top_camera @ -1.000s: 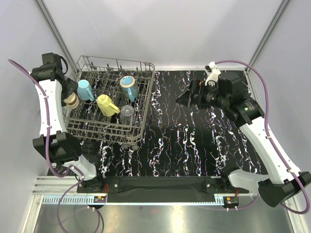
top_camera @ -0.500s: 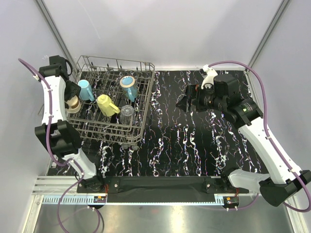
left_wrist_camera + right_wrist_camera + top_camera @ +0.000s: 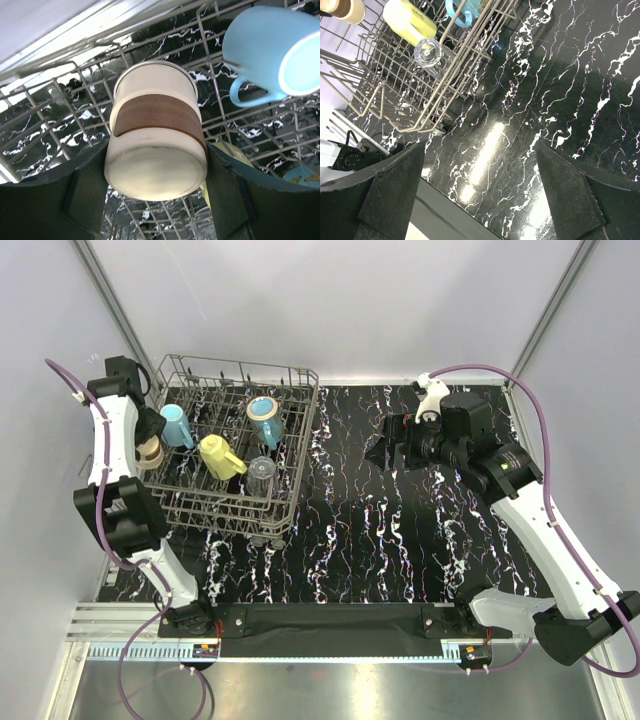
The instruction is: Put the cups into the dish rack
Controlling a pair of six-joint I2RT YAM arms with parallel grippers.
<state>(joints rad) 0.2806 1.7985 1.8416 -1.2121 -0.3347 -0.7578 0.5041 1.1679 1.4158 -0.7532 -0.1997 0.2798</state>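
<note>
Both are the same build tbh: white shells on the long links, chunky black joints. The left arm (image 3: pixel 100 445) sits at 9 o'clock, the right arm (image 3: pixel 560 560) at 4 o'clock, each trailing a purple cable (image 3: pixel 538 430). The fingers (image 3: pixel 390 195) are matte black wedges.

The wire rack (image 3: pixel 305 430) sits at the desk's (image 3: pixel 420 540) 10 o'clock. Inside it: blue mug (image 3: pixel 176 426) at 10, teal mug (image 3: pixel 264 420) at 1, yellow mug (image 3: pixel 220 456) centre, glass (image 3: pixel 261 475) at 5. The cream cup (image 3: pixel 155 145), brown-banded, is at 9, gripped in the left hand (image 3: pixel 156 200).
</note>
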